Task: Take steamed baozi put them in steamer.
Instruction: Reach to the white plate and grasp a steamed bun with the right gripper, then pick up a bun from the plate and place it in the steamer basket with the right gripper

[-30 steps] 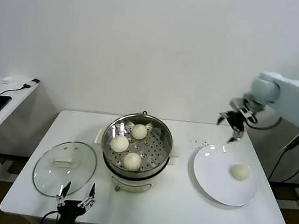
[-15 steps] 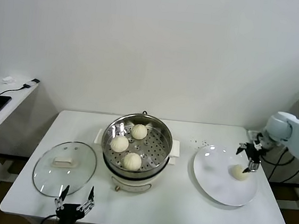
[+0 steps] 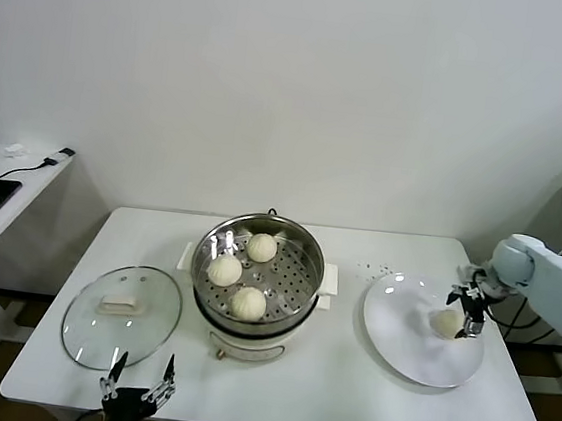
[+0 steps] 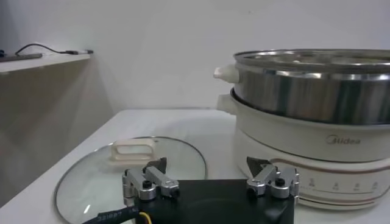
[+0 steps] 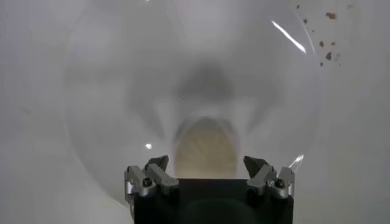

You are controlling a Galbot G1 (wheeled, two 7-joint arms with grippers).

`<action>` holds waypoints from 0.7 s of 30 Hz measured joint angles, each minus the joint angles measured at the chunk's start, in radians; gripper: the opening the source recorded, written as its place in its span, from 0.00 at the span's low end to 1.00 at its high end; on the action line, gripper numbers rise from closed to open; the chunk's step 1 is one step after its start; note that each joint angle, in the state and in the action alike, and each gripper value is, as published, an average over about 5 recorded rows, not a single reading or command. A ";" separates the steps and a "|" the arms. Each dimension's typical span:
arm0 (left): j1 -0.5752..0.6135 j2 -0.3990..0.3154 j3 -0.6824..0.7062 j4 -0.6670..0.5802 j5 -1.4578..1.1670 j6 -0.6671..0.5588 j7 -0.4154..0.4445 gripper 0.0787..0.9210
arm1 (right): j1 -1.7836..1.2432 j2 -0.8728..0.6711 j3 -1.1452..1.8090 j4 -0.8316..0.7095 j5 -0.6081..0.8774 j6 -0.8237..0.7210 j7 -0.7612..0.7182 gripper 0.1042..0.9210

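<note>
The steel steamer (image 3: 259, 274) stands mid-table on its white pot base and holds three cream-white baozi (image 3: 248, 303). A fourth baozi (image 3: 447, 323) lies on the white plate (image 3: 403, 344) at the right. My right gripper (image 3: 470, 313) is open just above this baozi, at its right side. In the right wrist view the baozi (image 5: 206, 147) lies between the open fingers (image 5: 157, 165), apart from both. My left gripper (image 3: 137, 392) is open and empty at the table's front edge, near the lid. The steamer also shows in the left wrist view (image 4: 317, 82).
A round glass lid (image 3: 121, 315) with a white handle lies flat on the table left of the steamer; it also shows in the left wrist view (image 4: 131, 173). A side table with a phone and cables stands at the far left.
My right gripper came down from high behind the plate to the last baozi and now straddles it. The left arm shifted slightly at the front edge.
</note>
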 measured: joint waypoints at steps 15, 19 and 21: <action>-0.002 0.001 0.000 0.002 -0.001 0.000 -0.001 0.88 | -0.033 0.014 0.027 -0.011 -0.041 -0.027 0.002 0.69; -0.001 0.003 0.000 0.000 -0.001 0.001 -0.001 0.88 | -0.026 0.008 0.024 -0.001 -0.037 -0.037 0.001 0.64; -0.001 0.003 0.001 -0.002 -0.001 0.002 -0.001 0.88 | -0.012 0.001 0.012 0.011 -0.027 -0.044 0.000 0.63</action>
